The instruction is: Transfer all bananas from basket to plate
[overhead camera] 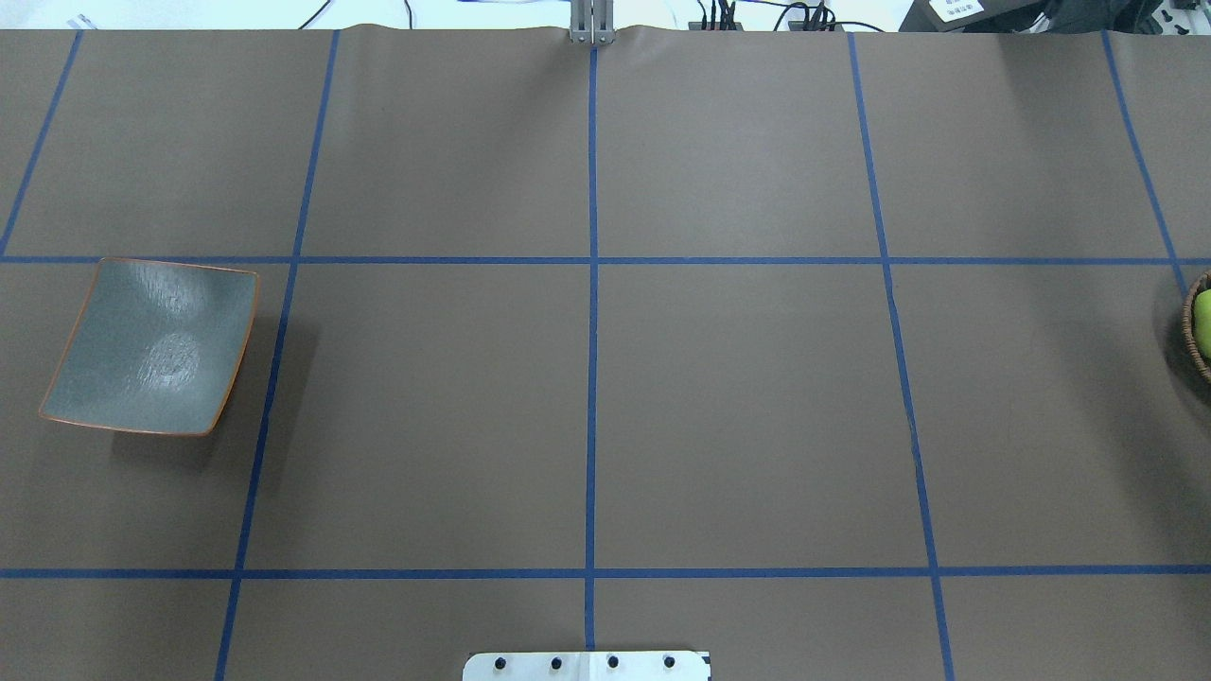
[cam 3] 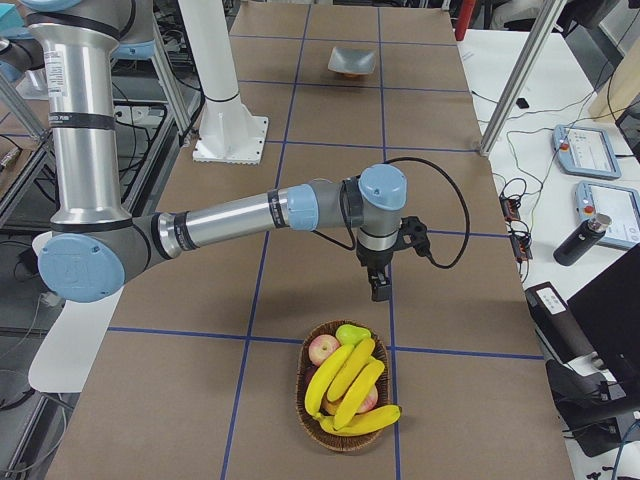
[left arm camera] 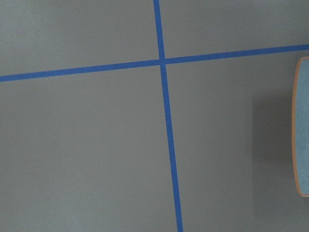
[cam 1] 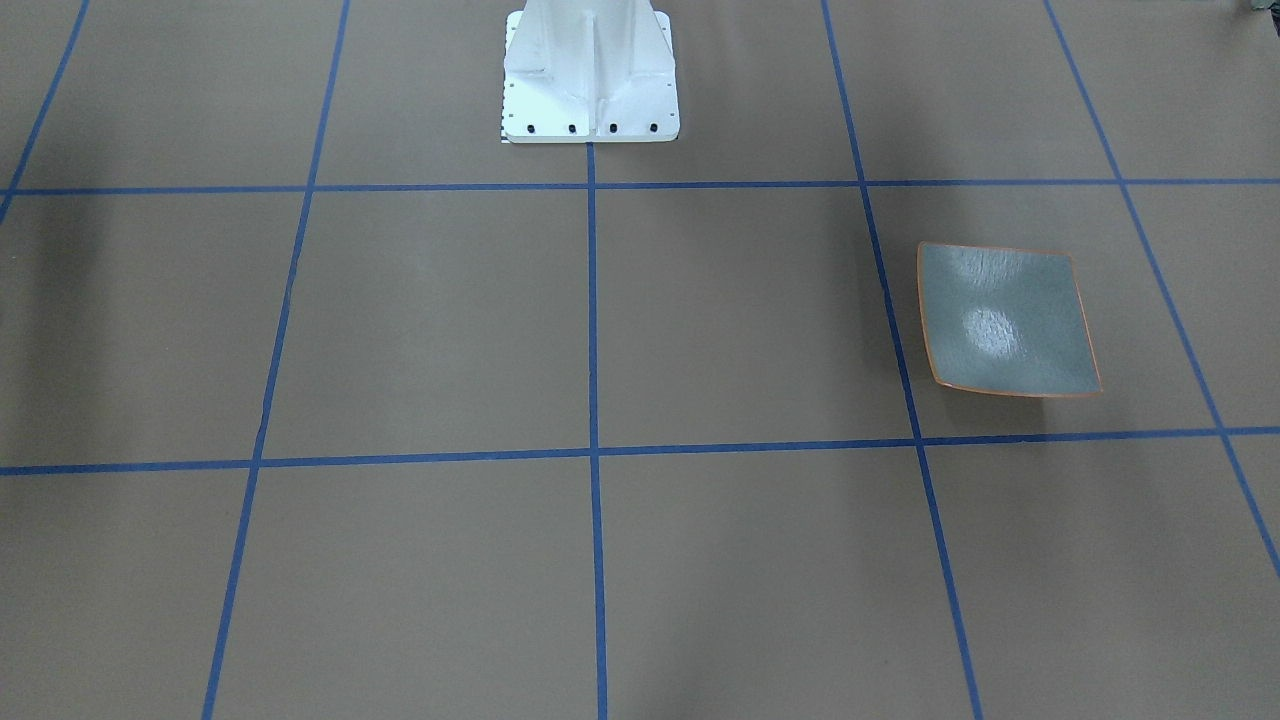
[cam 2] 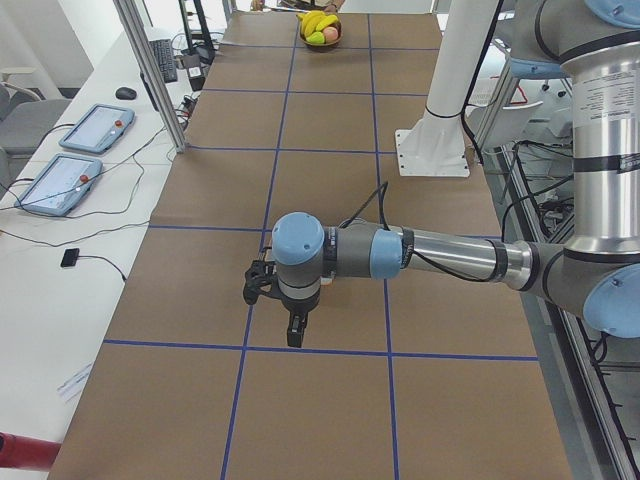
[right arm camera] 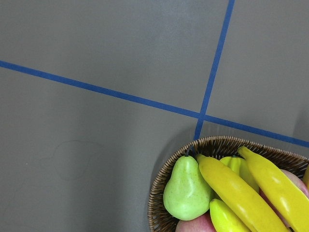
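Observation:
Several yellow bananas (cam 3: pixel 350 385) lie in a round wicker basket (cam 3: pixel 312 408) at the table's end on my right; they also show in the right wrist view (right arm camera: pixel 241 193) and far off in the exterior left view (cam 2: pixel 318 20). The square grey-green plate (overhead camera: pixel 151 345) with an orange rim lies empty at the other end (cam 1: pixel 1005 320); its edge shows in the left wrist view (left arm camera: pixel 303 125). My right gripper (cam 3: pixel 380 290) hangs above the table just short of the basket. My left gripper (cam 2: pixel 295 335) hangs above the table near the plate's end. I cannot tell whether either is open or shut.
A green pear (right arm camera: pixel 187 188) and red apples (cam 3: pixel 322 348) share the basket. The white robot base (cam 1: pixel 590 75) stands at the table's middle edge. Aluminium posts (cam 3: pixel 515 75) and tablets (cam 2: pixel 95 127) stand on the side bench.

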Tool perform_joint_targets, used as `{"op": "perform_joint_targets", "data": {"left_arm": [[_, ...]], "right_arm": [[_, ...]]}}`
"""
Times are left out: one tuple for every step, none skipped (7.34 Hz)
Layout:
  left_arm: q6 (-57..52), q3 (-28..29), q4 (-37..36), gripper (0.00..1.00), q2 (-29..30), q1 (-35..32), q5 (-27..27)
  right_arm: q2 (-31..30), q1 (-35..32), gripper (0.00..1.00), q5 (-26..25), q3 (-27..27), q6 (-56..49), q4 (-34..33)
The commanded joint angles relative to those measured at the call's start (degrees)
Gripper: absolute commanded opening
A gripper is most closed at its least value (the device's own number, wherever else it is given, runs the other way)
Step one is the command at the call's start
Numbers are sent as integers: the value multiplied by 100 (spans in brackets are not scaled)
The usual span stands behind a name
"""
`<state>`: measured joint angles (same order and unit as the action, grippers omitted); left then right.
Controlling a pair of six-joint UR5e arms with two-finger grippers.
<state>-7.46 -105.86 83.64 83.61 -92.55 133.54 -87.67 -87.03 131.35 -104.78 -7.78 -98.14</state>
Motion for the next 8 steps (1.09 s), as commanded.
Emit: {"op": "perform_joint_targets", "data": {"left_arm": [[0,-31,55,100,383,0,-65],[-1,4,334,100,419,0,-65],[8,48,667,100,367,0,-65],[34,57,732,100,350,0,-65],[61,57,741,100,358,0,-65],[61,48,741,100,349,0,-57],[61,48,741,100,349,0,-57],[61,48,741,100,349,0,-57]], "right_arm": [[259,-15,100,14,105,101,469],[216,-15,100,-4,115,-133,498],[215,-41,100,-12,176,-797,481],[206,-181,100,14,386,-1169,507],[250,-287,100,5,753,-2208,489],[450,-540,100,92,1401,-2741,515],[531,-595,100,206,1799,-3016,524],[601,-604,100,251,2264,-3384,646]]}}
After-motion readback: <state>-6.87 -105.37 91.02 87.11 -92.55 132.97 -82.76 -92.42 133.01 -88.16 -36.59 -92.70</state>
